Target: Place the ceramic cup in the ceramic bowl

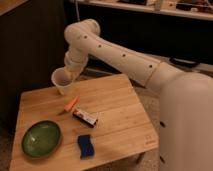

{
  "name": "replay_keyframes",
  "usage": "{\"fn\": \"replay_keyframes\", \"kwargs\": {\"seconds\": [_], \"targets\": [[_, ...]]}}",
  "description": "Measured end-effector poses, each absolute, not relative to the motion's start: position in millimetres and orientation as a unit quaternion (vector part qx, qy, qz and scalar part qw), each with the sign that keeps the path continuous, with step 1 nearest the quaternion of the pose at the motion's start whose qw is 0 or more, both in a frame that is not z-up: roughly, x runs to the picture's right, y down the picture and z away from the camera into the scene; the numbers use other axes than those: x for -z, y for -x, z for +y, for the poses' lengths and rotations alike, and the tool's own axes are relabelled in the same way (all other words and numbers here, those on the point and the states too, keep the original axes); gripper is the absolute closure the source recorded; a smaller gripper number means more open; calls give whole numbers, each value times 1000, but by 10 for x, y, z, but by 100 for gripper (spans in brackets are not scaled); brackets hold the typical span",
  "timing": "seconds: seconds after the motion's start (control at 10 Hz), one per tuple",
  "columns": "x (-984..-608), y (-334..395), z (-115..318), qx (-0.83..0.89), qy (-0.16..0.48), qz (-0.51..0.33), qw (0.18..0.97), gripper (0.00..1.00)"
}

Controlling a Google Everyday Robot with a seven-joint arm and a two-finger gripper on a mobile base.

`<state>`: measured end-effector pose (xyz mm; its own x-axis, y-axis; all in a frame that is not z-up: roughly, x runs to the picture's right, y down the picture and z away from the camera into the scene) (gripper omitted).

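The white ceramic cup point(61, 81) hangs in the air above the far left part of the wooden table point(115, 105), held by my gripper point(70, 76) at its rim. The gripper is at the end of the white arm that reaches in from the right. The dark-green ceramic bowl point(42, 138) lies empty at the table's front left corner, well below and in front of the cup. The clear bottle is hidden behind the cup and gripper.
An orange carrot-like piece point(71, 104) lies near the table's middle left. A small dark snack box point(85, 117) lies beside it. A blue sponge point(85, 146) lies near the front edge, right of the bowl. Dark shelving stands behind the table.
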<state>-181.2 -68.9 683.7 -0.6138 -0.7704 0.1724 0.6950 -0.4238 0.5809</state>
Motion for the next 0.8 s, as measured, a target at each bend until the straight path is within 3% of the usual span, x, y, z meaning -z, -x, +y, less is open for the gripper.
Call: {"fn": "replay_keyframes", "kwargs": {"seconds": [0.3,0.8], "targets": [[-6320,2318,-523,877,-119,-321,337,100],[-6283,2345,-513,880,-122,-321,328,100]]}}
